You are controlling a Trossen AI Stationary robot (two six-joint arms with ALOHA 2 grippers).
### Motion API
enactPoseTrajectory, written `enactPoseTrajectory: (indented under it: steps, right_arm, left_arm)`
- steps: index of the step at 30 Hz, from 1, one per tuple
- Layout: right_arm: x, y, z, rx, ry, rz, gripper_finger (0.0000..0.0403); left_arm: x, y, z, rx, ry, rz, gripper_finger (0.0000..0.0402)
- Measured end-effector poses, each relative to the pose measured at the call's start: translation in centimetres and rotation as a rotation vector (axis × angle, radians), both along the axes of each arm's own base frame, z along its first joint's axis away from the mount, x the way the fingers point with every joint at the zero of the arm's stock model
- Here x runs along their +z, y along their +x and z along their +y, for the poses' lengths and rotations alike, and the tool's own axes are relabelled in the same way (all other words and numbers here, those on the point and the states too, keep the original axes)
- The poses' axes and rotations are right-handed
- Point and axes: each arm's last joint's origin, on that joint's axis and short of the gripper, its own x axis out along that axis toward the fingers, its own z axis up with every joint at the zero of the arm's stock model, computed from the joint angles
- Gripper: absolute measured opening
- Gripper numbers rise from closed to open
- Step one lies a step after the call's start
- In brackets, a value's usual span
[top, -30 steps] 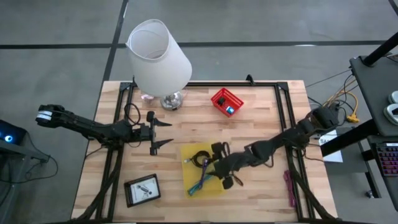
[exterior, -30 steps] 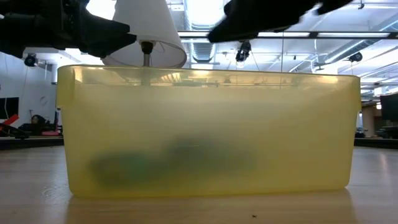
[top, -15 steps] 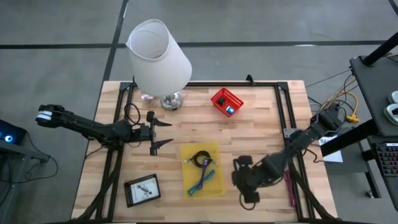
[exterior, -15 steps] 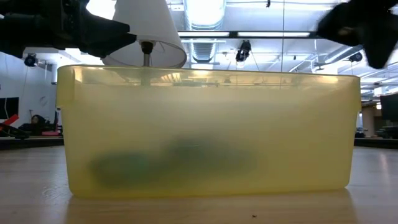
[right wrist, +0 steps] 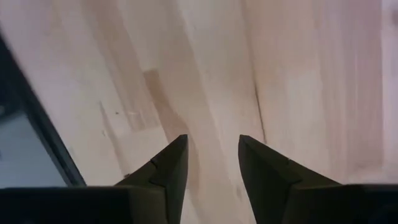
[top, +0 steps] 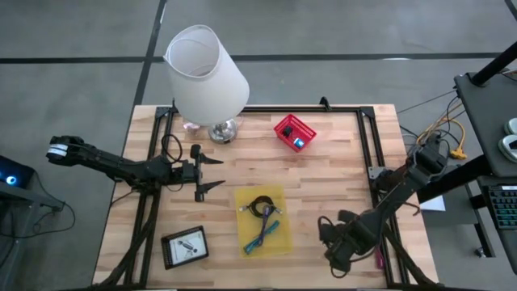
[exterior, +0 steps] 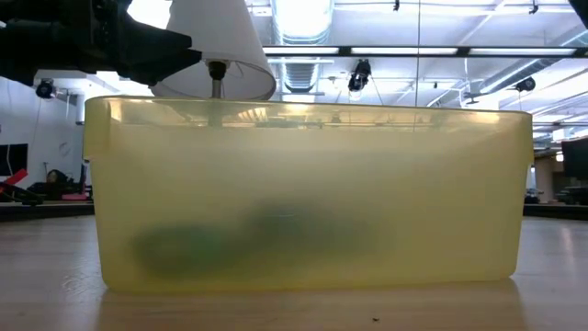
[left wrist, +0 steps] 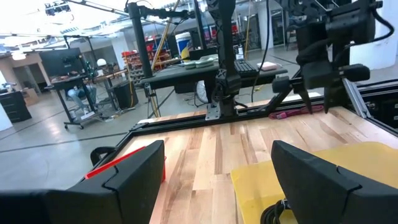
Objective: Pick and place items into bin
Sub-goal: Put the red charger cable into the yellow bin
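Note:
The yellow bin (top: 262, 220) stands near the middle of the table. Inside it lie a black coiled cable (top: 260, 204), a teal strip (top: 260, 237) and a purple strip (top: 266, 215). My right gripper (top: 333, 246) is open and points down over bare wood (right wrist: 211, 74) to the right of the bin, with nothing between its fingers. A pink-purple strip (top: 377, 257) lies by the right rail, beside that gripper. A white card in a dark frame (top: 184, 246) lies flat at the near left. My left gripper (top: 220, 172) waits open and level, left of the bin.
A big white lamp (top: 206, 73) stands at the far left. A red basket (top: 293, 132) sits at the far middle. Black rails (top: 373, 153) frame the tabletop. Bare wood lies between the bin and the right rail.
My right gripper has left the space over the bin and swung toward the table's near right corner. It has turned to point down at the wood. It has passed out of the low view. The bin and the things in it have stayed in place.

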Motion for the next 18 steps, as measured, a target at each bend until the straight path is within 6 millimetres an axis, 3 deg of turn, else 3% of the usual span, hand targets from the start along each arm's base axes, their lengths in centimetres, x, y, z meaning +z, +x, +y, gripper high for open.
enactPoseTrajectory:
  steps: [10,18]
  right_arm:
    - [-1.5,-2.1,-0.2,-0.64,0.002,0.299,0.0107]
    - [-3.0,-4.3,-0.2,-0.84,-0.053,0.502,0.0094]
  left_arm:
    - [0.0,0.0,0.0,0.001,0.006,0.0,0.0279]
    - [0.0,0.0,0.0,0.003,0.031,0.0,0.0279]
